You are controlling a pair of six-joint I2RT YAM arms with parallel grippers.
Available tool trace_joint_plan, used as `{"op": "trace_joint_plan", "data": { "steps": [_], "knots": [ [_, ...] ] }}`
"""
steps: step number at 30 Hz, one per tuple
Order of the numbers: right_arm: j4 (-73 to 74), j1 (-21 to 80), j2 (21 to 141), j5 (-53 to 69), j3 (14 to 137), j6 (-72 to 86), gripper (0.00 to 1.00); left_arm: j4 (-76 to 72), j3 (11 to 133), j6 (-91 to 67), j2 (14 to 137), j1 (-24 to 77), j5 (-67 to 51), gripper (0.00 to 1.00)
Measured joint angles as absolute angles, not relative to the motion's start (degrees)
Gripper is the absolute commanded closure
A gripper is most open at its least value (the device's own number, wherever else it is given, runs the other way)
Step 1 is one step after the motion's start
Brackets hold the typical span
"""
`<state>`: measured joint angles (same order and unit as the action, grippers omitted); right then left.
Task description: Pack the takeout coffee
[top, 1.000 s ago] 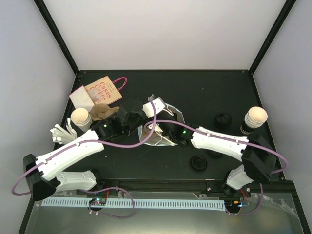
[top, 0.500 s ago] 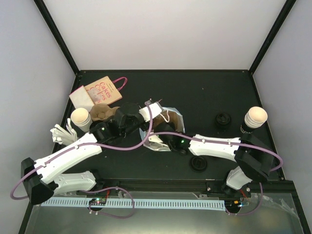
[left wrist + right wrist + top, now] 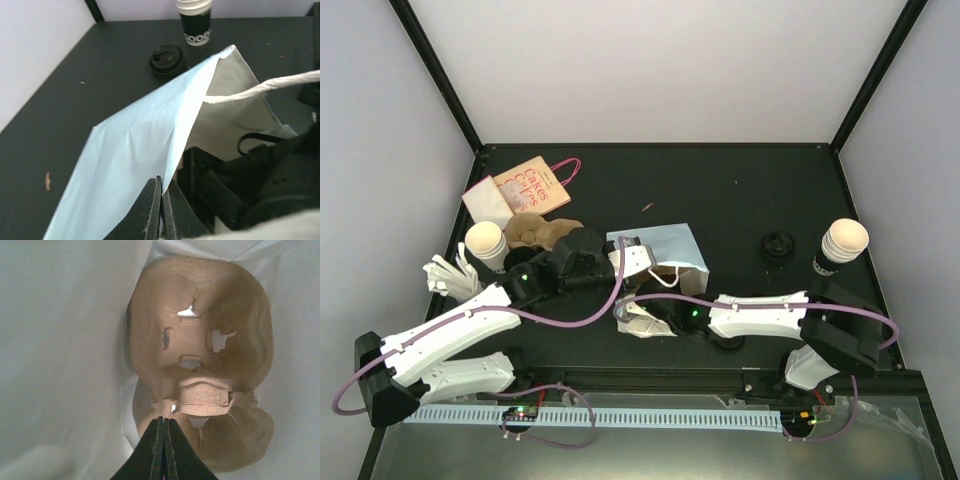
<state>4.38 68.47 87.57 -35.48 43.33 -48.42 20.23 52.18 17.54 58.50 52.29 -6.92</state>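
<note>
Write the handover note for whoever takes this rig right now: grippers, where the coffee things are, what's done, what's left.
Left gripper: shut on the upper wall of the paper bag, holding its mouth open.
Right gripper: shut, inside the bag, tips at the edge of the pulp cup carrier. It is unclear whether it grips the carrier.
Things: left cup and right cup stand on the table outside the bag. One black lid lies beside the right cup, and a second lid lies partly under the right arm.
Done: the carrier is in the bag.
To do: neither cup is in the bag yet.
</note>
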Motion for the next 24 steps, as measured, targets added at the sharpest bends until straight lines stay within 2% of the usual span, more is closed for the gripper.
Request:
{"op": "trace_joint_plan", "data": {
  "steps": [9, 24],
  "knots": [
    [2.61, 67.79, 88.82, -38.22, 42.63, -46.85, 0.99, 23.05, 51.48, 17.1, 58.43, 54.15, -10.11, 0.99],
    [-6.52, 65.25, 93.19, -39.7, 43.38, -54.02, 0.99, 22.92, 51.48, 16.47, 57.3, 53.52, -8.62, 0.99]
  ]
}}
